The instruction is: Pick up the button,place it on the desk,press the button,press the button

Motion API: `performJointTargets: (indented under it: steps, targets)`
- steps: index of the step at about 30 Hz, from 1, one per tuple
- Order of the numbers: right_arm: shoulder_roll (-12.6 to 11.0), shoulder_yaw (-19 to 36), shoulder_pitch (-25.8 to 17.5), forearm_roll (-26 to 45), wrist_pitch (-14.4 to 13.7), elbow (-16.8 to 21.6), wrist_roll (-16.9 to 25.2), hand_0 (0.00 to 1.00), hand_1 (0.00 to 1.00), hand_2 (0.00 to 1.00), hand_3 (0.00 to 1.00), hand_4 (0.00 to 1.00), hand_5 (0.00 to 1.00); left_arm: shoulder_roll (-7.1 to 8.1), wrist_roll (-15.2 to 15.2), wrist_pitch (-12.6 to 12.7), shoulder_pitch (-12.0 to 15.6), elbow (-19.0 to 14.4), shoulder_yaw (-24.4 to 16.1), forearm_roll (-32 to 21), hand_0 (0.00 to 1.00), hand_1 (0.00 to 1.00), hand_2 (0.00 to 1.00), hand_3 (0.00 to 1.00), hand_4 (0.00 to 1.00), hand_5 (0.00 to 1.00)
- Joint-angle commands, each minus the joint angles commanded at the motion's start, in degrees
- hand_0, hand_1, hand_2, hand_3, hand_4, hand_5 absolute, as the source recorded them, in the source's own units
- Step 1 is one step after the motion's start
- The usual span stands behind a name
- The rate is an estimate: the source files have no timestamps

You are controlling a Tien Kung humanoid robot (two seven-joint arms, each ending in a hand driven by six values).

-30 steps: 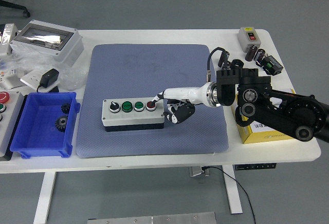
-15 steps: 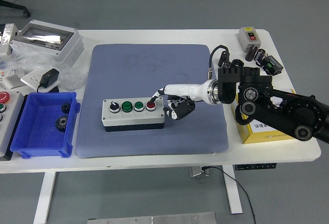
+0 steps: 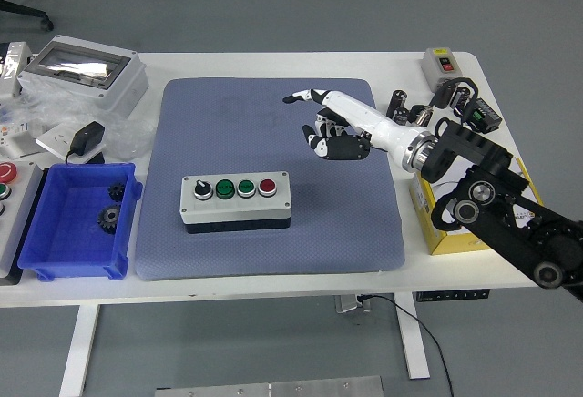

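The button box (image 3: 236,202), grey with a black base, lies on the blue-grey mat (image 3: 264,124) near its front. On its top are a black selector, two green buttons and a red button (image 3: 267,187) at its right end. My right hand (image 3: 321,124) is white with black fingertips. It hovers above the mat behind and to the right of the box, apart from it. Its index finger (image 3: 296,98) points left, the other fingers are curled under, and it holds nothing. My left arm is out of view.
A blue bin (image 3: 77,219) with black gears stands left of the mat. A grey enclosure (image 3: 82,71), a black adapter (image 3: 88,137) and plastic bags lie at the back left. A yellow box (image 3: 455,233), a switch box (image 3: 444,65) and small black parts lie at the right.
My right hand has lifted off the red button and drawn back up and to the right, away from the box. The box has not moved.
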Motion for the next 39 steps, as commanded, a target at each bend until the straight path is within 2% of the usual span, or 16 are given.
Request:
performJointTargets:
  steps: [1, 2, 7, 8, 13, 14, 19, 20, 25, 26, 31, 32, 37, 38, 39]
  targets:
    - [0.0, 1.3, -1.3, 0.6, -1.5, 0.0, 1.2, 0.043, 0.181, 0.269, 0.83, 0.311, 0.148, -0.01, 0.0, 0.0, 0.0, 0.0, 0.0, 0.0, 0.662, 0.62, 0.525, 0.595, 0.565, 0.151]
    - [0.1, 2.6, -2.7, 1.2, -3.0, 0.0, 2.5, 0.103, 0.323, 0.49, 0.773, 0.461, 0.244, -0.01, -0.1, 0.0, -0.1, 0.0, 0.0, 0.2, 0.662, 0.619, 0.524, 0.595, 0.565, 0.153]
    - [0.6, 7.6, -8.9, 4.4, -9.8, -0.5, 8.4, 0.103, 0.323, 0.49, 0.773, 0.461, 0.244, -0.03, -0.5, -0.2, -0.6, 0.2, -0.5, 1.5, 0.662, 0.619, 0.524, 0.595, 0.565, 0.153]
    - [0.7, 8.0, -9.8, 4.9, -10.7, -0.7, 9.3, 0.23, 0.458, 0.576, 0.74, 0.502, 0.262, -0.06, -0.7, -0.2, -0.7, 0.3, -0.6, 1.8, 0.662, 0.619, 0.525, 0.595, 0.565, 0.152]
    - [2.0, 11.3, -16.2, 9.9, -16.1, -1.6, 15.6, 0.23, 0.458, 0.576, 0.74, 0.502, 0.262, -0.11, -1.0, 0.0, -1.0, 0.7, -0.8, 2.8, 0.662, 0.619, 0.525, 0.595, 0.565, 0.152]
    - [2.2, 11.8, -17.0, 10.6, -16.3, -1.7, 16.3, 0.363, 0.569, 0.631, 0.729, 0.507, 0.256, -0.07, -0.9, 0.1, -1.0, 0.7, -0.8, 2.9, 0.662, 0.618, 0.524, 0.594, 0.565, 0.154]
    - [3.5, 13.6, -21.1, 13.3, -17.1, -2.7, 19.3, 0.363, 0.569, 0.631, 0.729, 0.507, 0.256, 0.24, 0.0, 0.9, -1.1, 0.6, -0.9, 3.2, 0.662, 0.618, 0.524, 0.594, 0.565, 0.154]
    - [3.7, 13.8, -21.6, 13.5, -17.1, -2.8, 19.6, 0.475, 0.64, 0.677, 0.723, 0.511, 0.253, 0.25, 0.1, 1.0, -1.1, 0.6, -0.9, 3.3, 0.662, 0.617, 0.523, 0.594, 0.563, 0.154]
    - [4.5, 15.4, -22.9, 14.4, -16.4, -2.9, 20.6, 0.475, 0.64, 0.677, 0.723, 0.511, 0.253, 0.07, 0.2, 1.2, -1.0, 0.7, -1.2, 3.8, 0.662, 0.617, 0.523, 0.594, 0.563, 0.154]
    - [4.6, 15.8, -23.1, 14.7, -16.2, -2.9, 20.9, 0.522, 0.666, 0.688, 0.72, 0.521, 0.247, 0.02, 0.1, 1.2, -1.0, 0.7, -1.3, 4.0, 0.661, 0.611, 0.519, 0.59, 0.548, 0.159]
    - [4.5, 18.7, -24.1, 16.8, -15.3, -3.0, 22.6, 0.522, 0.666, 0.688, 0.72, 0.521, 0.247, 0.11, -0.5, 1.2, -0.9, 1.1, -1.6, 4.6, 0.661, 0.611, 0.519, 0.59, 0.548, 0.159]
    - [4.5, 19.1, -24.3, 17.1, -15.3, -3.1, 22.8, 0.583, 0.683, 0.698, 0.72, 0.534, 0.247, 0.17, -0.6, 1.2, -0.9, 1.1, -1.7, 4.7, 0.662, 0.608, 0.517, 0.589, 0.538, 0.156]
    - [4.6, 21.4, -25.7, 18.2, -15.4, -3.2, 23.8, 0.583, 0.683, 0.698, 0.72, 0.534, 0.247, 0.49, -0.3, 1.3, -0.6, 1.0, -1.6, 4.7, 0.662, 0.608, 0.517, 0.589, 0.538, 0.156]
    - [4.6, 21.8, -25.9, 18.4, -15.5, -3.1, 24.0, 0.66, 0.694, 0.709, 0.719, 0.547, 0.251, 0.49, -0.2, 1.4, -0.4, 0.9, -1.6, 4.6, 0.661, 0.606, 0.516, 0.587, 0.534, 0.155]
    - [4.6, 22.1, -26.2, 18.5, -15.5, -3.0, 24.2, 0.66, 0.694, 0.709, 0.719, 0.547, 0.251, 0.48, -0.1, 1.5, -0.2, 0.9, -1.4, 4.5, 0.661, 0.606, 0.516, 0.587, 0.534, 0.155]
